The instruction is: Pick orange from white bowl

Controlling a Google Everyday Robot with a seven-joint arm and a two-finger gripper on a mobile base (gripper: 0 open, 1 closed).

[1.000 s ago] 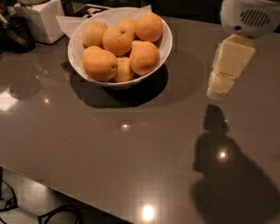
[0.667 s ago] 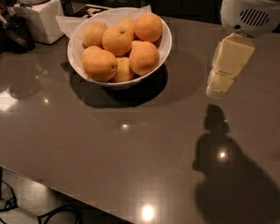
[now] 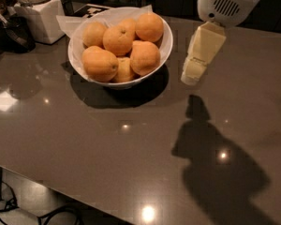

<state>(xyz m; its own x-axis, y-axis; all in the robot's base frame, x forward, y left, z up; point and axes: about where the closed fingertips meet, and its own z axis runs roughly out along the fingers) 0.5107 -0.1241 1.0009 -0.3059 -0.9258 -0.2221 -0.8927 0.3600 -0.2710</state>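
The wide white bowl stands on the dark grey table, at the back left of centre. It holds several oranges piled together. A large, paler orange lies at the bowl's right front, and another large one lies at the left front. A smaller, deeper-orange one sits at the back right. My gripper hangs from its white wrist just right of the bowl, above the table and slanted down to the left. It holds nothing and touches neither bowl nor fruit.
A white squarish canister with a ribbed lid stands at the back left, with a dark object beside it. White paper lies behind the bowl. The table's front edge runs diagonally, with cables on the floor below.
My gripper has moved left and closer to the bowl's right rim. The bowl and the oranges have not moved.
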